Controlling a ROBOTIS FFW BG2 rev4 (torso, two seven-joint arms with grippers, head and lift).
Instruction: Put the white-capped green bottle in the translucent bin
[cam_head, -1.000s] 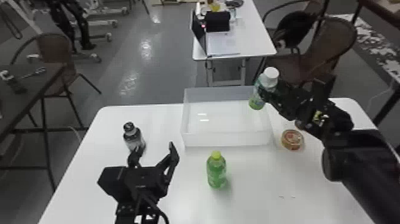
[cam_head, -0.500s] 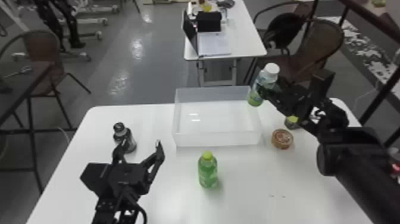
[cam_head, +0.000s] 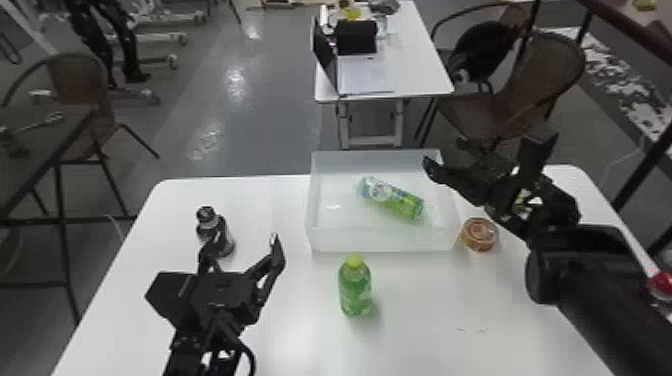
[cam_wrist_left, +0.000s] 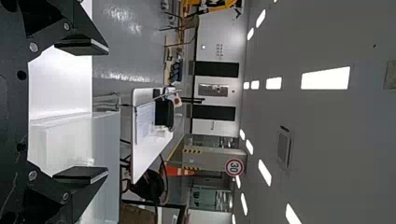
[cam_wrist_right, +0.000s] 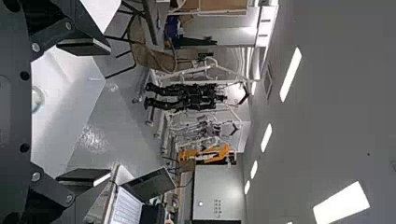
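Note:
In the head view my right gripper (cam_head: 482, 152) stands open above the right side of the translucent bin (cam_head: 380, 240). The white-capped green bottle (cam_head: 392, 198) lies on its side on the bin's floor, cap end toward the far left. In the right wrist view, my right gripper (cam_wrist_right: 84, 112) has its fingers wide apart, with part of the bottle (cam_wrist_right: 37, 99) beyond the palm's edge. My left gripper (cam_head: 245, 245) is parked open over the table's left part; the left wrist view shows this gripper (cam_wrist_left: 81, 112) holding nothing, the bin (cam_wrist_left: 105, 140) beyond it.
A green bottle with a yellow-green cap (cam_head: 355, 287) stands in front of the bin. A dark bottle (cam_head: 216, 232) is behind the left gripper. A round orange-brown container (cam_head: 480, 234) sits at the bin's right side, near the right arm. The white table (cam_head: 425, 310) reaches around them.
The right gripper has opened and let go of the bottle, which has dropped from above the bin's right side to lie inside. The head view has shifted slightly.

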